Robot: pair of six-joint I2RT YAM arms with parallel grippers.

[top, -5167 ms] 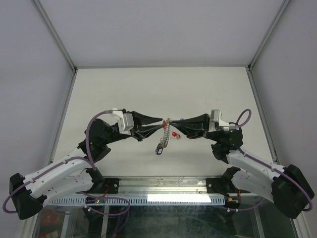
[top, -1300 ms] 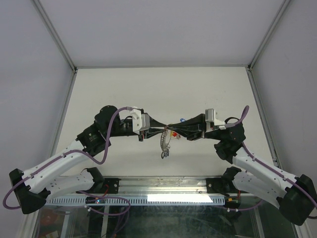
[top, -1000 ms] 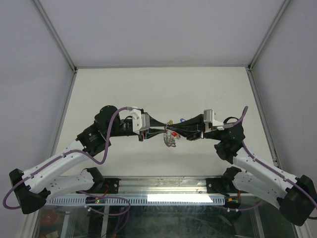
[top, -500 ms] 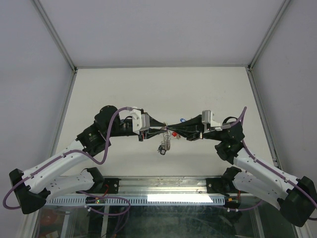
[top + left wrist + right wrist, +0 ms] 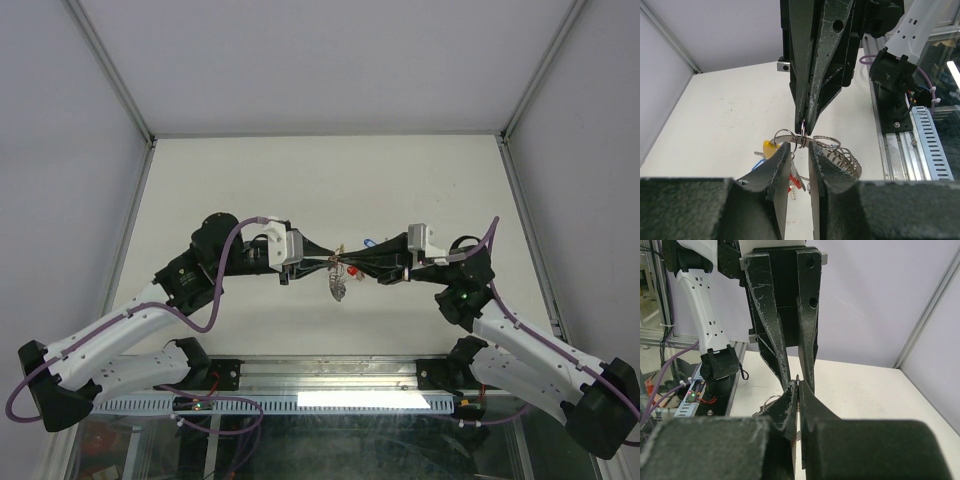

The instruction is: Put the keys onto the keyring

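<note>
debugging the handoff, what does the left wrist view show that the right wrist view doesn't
Only left wrist: the keyring's yellow part, a red tag, the right arm. Only right wrist: the left arm. Both: the shut right pincer and the slightly open left pincer, tip to tip over the table.

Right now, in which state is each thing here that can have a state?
keyring, off the table, hanging where the two pincers meet.
right pincer, shut on the keyring's thin wire.
left pincer, fingers narrowly apart with ring wire between them; whether it grips cannot be told.
red-tagged key, whether it is threaded cannot be told.
</note>
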